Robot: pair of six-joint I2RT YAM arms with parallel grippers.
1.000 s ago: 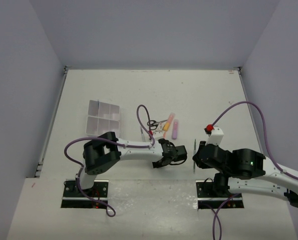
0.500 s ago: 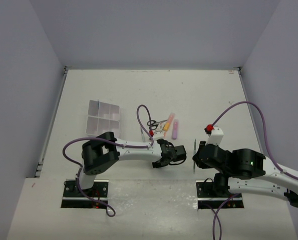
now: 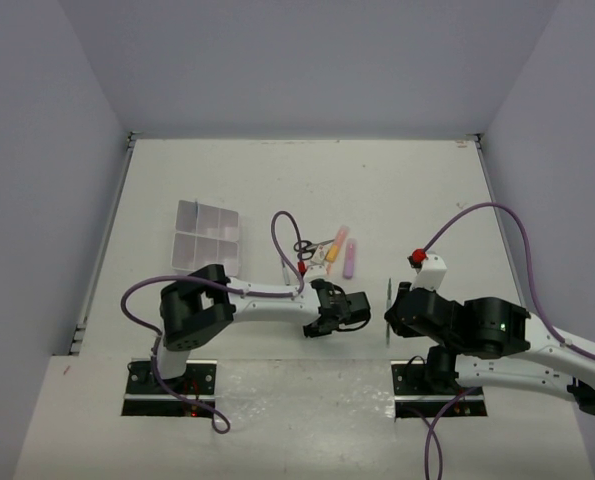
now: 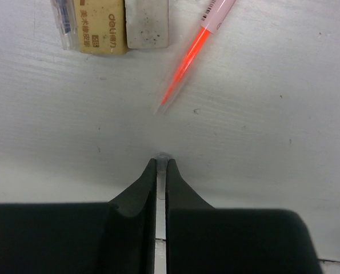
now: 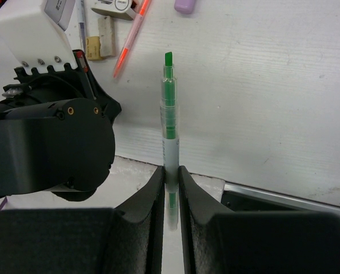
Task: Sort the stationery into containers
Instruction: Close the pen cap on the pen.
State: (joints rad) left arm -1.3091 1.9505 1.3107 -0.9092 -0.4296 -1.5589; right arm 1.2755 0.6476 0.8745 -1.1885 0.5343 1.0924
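Right end effector (image 5: 170, 174) gripping green highlighter (image 5: 168, 108), tip pointing straight out ahead

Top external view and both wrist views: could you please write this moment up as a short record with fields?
left gripper: shut; a thin pale sliver shows at the fingertips, and I cannot tell what it is
right gripper: shut on the green marker, green tip pointing away from the wrist
organiser box: left of the loose pile, apart from both grippers
loose pile: scissors, orange-tipped marker, lilac bar, tan eraser
pile position: just ahead of the left gripper
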